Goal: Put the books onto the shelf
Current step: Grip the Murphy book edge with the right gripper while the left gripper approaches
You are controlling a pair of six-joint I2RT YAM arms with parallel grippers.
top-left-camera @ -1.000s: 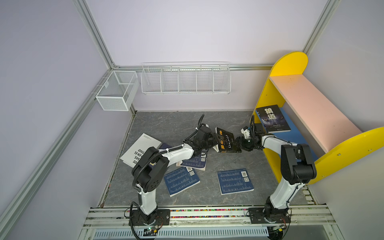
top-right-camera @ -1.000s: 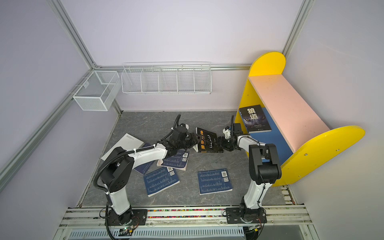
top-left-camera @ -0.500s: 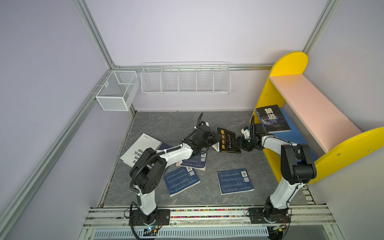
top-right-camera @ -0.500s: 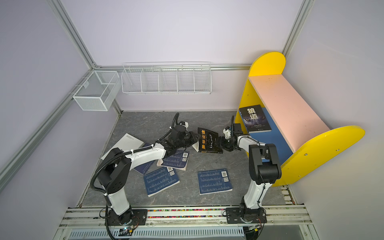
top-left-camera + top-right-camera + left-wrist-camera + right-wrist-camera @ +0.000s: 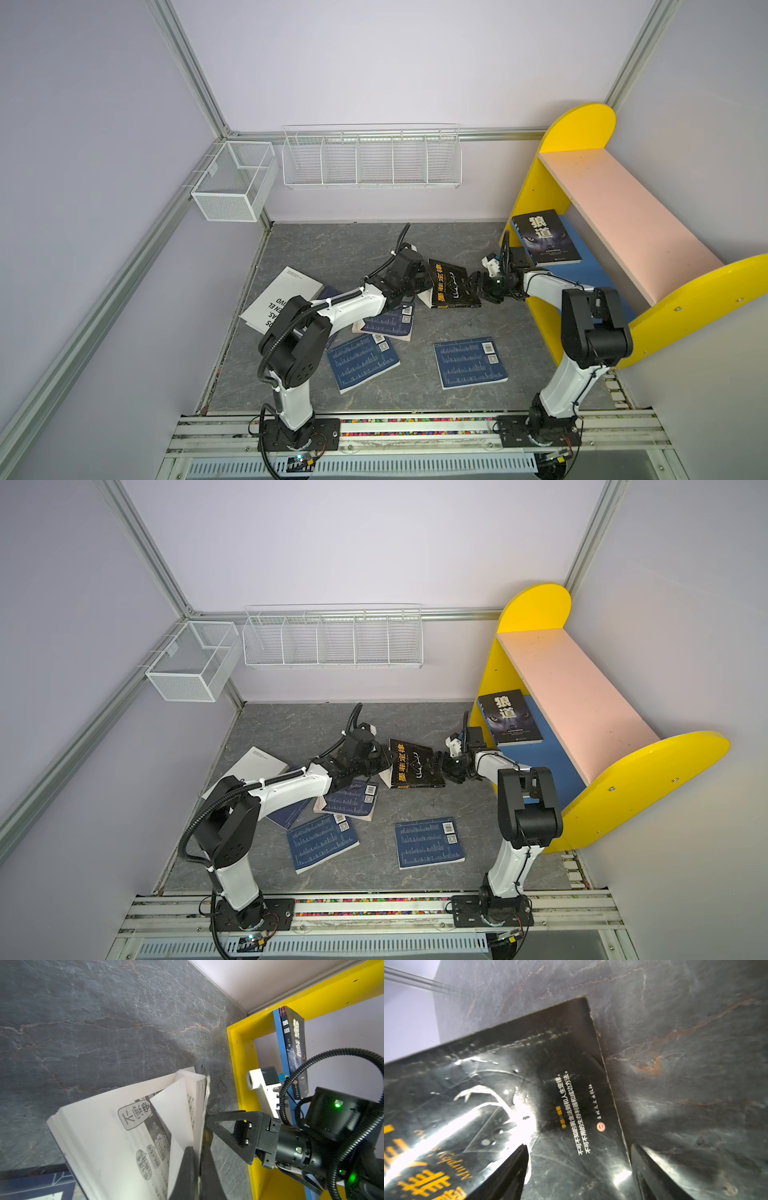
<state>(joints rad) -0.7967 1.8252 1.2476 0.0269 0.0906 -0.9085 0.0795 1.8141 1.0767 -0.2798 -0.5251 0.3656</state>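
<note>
Fingers of the left arm (image 5: 187,1178) clamp the black book (image 5: 451,286) by its edge, tilting it off the worktop (image 5: 332,249) near the shelf (image 5: 615,199), apparently so the wide-spread right fingers (image 5: 508,1174) can straddle it

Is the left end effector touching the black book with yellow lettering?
Touching. The left wrist view shows the left end effector shut on pages of the black book.

Left arm (image 5: 353,305), right arm (image 5: 548,286): white link shells, black joint housings. Black corrugated conduit (image 5: 332,1051). Fingers (image 5: 232,1115): black, triangular, open-framed; silver screws (image 5: 249,1125); green LEDs (image 5: 337,1104).
</note>
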